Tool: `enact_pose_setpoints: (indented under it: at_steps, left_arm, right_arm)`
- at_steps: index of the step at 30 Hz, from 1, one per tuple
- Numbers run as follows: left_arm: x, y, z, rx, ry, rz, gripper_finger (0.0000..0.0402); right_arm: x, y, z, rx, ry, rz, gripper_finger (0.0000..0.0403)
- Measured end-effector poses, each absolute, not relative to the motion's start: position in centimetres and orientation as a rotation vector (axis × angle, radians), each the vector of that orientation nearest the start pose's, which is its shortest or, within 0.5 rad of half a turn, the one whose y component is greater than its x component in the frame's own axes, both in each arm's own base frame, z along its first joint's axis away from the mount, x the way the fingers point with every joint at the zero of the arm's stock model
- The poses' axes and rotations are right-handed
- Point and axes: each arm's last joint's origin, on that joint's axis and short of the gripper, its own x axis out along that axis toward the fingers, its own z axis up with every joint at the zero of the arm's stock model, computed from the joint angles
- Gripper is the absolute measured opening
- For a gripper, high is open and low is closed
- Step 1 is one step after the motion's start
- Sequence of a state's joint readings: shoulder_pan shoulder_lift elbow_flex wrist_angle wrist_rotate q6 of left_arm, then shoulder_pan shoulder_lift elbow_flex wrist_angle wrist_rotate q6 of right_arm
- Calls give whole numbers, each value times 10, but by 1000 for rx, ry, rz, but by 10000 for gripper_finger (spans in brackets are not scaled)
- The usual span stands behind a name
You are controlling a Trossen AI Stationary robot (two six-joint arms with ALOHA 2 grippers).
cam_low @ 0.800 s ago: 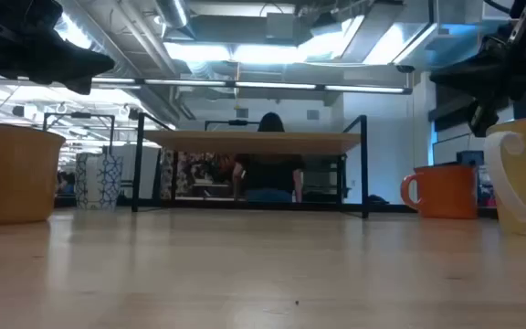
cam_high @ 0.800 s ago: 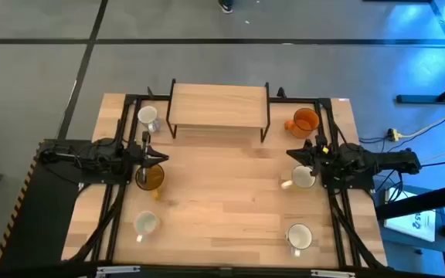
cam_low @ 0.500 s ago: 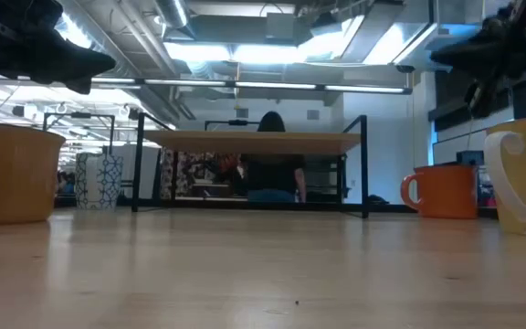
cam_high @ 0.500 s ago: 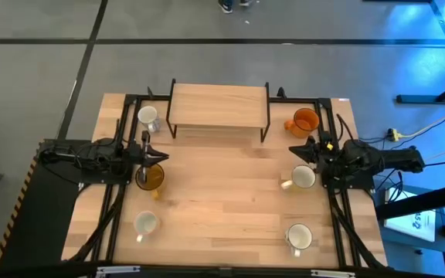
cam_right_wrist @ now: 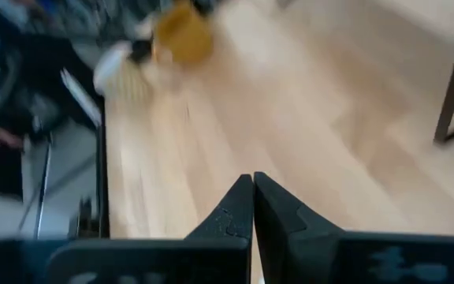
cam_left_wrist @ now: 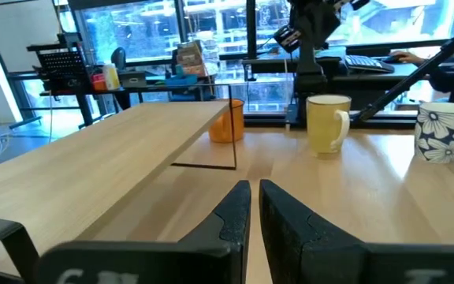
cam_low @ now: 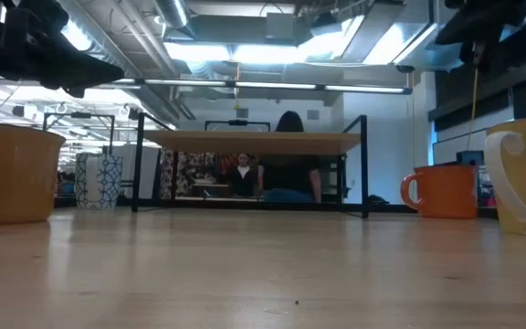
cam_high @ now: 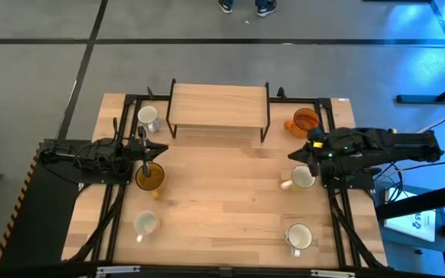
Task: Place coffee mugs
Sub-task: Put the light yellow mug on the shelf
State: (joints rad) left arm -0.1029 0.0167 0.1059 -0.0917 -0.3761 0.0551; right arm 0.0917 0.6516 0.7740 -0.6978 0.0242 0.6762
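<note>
From above, the right gripper [cam_high: 295, 155] hung empty between the orange mug [cam_high: 305, 120] and cream mug [cam_high: 302, 177]. Its wrist view showed fingers [cam_right_wrist: 235, 207] closed; they needed spreading first. The left gripper [cam_left_wrist: 252, 207], closed, waited by the amber mug [cam_high: 150, 177].

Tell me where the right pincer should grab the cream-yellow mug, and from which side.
Grip the rim wall of the cream-yellow mug, coming straight down. It stands upright with its mouth open upward, and its handle points toward the table's middle, so pinch the wall away from the handle. The right pincer, shut now, hangs just beside it and must open first.
</note>
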Motion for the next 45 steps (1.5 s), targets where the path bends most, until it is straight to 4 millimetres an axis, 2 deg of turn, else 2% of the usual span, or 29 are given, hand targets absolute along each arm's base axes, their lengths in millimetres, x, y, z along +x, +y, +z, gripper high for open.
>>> enact_pose_setpoints:
  at_steps: [3,7,10,13,17,21,24,27,30,34,45]
  left_arm:
    - [90,1,189,55,10,273,24]
    - [90,1,189,61,11,274,24]
    - [90,1,189,60,11,275,24]
    - [90,1,189,60,10,275,24]
    - [90,1,189,60,10,275,24]
    - [90,1,189,60,10,277,24]
    - [90,2,189,60,9,279,24]
    - [90,2,190,59,7,282,24]
    - [90,2,190,59,8,284,24]
    - [90,2,190,60,8,299,24]
    - [90,3,190,60,9,314,24]
  right_arm:
    - [134,14,303,677,709,-120,0]
    - [145,19,294,758,862,-44,0]
    - [152,19,283,841,972,-139,11]
    - [155,19,271,881,1092,-254,48]
    - [162,19,258,949,1175,-440,123]
    - [173,20,248,979,1214,-512,190]
    - [181,20,240,980,1255,-553,222]
    - [187,21,233,963,1286,-588,235]
    - [193,21,226,938,1298,-620,230]
    - [197,21,219,918,1332,-654,201]
    - [202,21,209,852,1389,-656,68]
